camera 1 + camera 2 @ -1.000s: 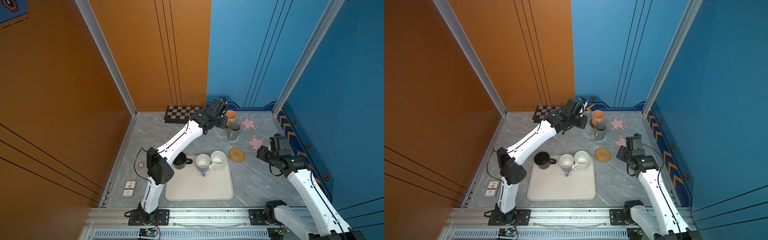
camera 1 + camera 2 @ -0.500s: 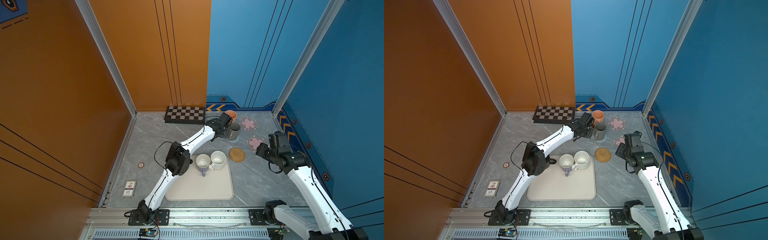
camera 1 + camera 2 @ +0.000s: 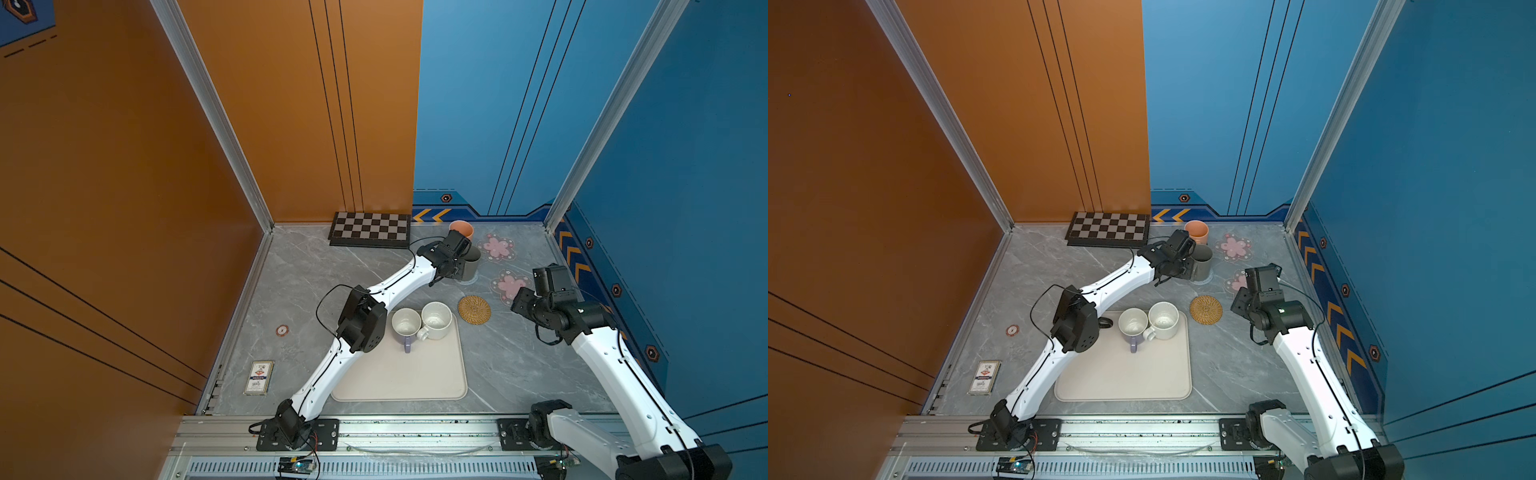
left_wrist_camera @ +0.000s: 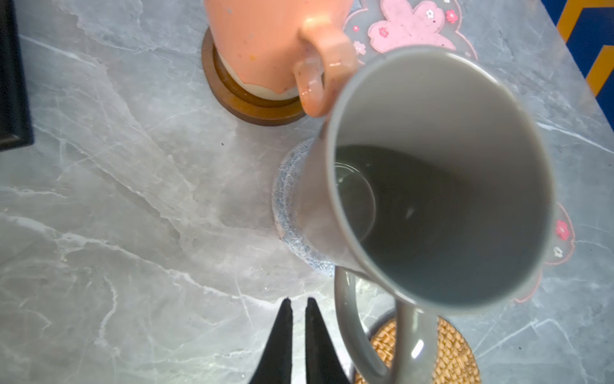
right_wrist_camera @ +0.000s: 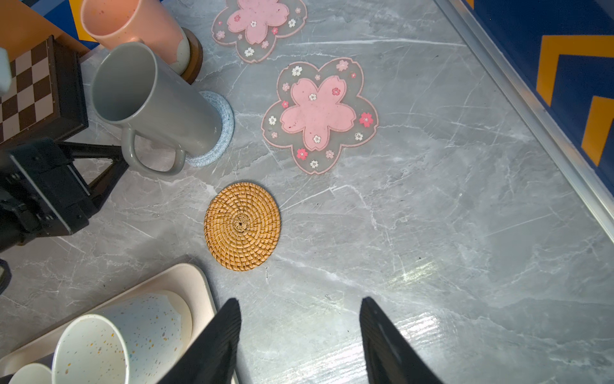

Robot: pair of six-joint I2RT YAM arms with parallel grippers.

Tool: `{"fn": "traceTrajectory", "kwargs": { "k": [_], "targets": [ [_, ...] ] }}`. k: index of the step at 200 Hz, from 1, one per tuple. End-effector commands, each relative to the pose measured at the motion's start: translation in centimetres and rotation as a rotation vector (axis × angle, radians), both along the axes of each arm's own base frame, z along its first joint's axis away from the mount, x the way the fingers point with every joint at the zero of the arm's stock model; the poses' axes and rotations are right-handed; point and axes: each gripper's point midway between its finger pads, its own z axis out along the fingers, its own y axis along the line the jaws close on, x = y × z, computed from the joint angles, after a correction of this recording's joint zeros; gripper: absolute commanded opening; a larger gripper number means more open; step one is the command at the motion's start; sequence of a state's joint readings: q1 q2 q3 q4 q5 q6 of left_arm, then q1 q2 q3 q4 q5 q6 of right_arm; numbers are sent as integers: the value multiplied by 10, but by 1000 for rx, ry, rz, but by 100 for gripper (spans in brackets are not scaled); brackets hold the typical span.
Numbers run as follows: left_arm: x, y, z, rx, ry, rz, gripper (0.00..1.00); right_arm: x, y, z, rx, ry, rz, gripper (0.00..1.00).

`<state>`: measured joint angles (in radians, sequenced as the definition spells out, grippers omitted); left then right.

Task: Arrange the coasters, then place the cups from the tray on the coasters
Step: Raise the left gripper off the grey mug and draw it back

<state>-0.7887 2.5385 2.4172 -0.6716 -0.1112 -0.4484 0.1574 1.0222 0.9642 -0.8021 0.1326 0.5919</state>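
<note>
Marble stretch (image 5: 432, 232) between rattan coaster (image 5: 242, 226) and wall (image 5: 564, 66) (open)

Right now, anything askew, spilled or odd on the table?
Nothing spilled, tipped or broken. One oddity: the left gripper is shut on nothing, beside the handle of the grey mug, not around it. That mug stands on the blue crochet coaster, the peach mug on the wooden coaster.

Orange panel walls (image 3: 124, 166) left and rear; blue panel walls (image 3: 685, 166) rear and right. Aluminium corner posts (image 3: 216, 124). Grey marble-veined tabletop (image 3: 311, 266). Yellow chevron strip (image 3: 573, 257) along blue base.
</note>
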Motion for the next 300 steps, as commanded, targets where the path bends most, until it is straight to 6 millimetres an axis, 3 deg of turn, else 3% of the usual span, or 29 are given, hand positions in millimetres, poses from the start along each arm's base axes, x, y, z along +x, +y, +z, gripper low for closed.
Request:
{"fn": "traceTrajectory", "kwargs": {
  "k": [1, 149, 218, 238, 262, 300],
  "targets": [
    [-9, -17, 18, -64, 2, -24, 11, -8, -4, -3, -29, 19, 4, 60],
    [-39, -51, 22, -119, 33, -88, 11, -20, -6, 1, -11, -19, 2, 61],
    [-40, -53, 27, -136, 37, -87, 12, -23, -6, 0, -1, -24, 3, 61],
    [-41, -42, 49, -123, 0, -86, 12, -25, -7, 1, 0, -26, 5, 61],
    [-43, -15, 99, -93, -95, -94, 15, -25, -7, 1, 0, -21, 6, 61],
    [-50, 70, 183, -22, -256, -34, 20, -18, -5, 17, 4, -36, 8, 61]
  ]
}}
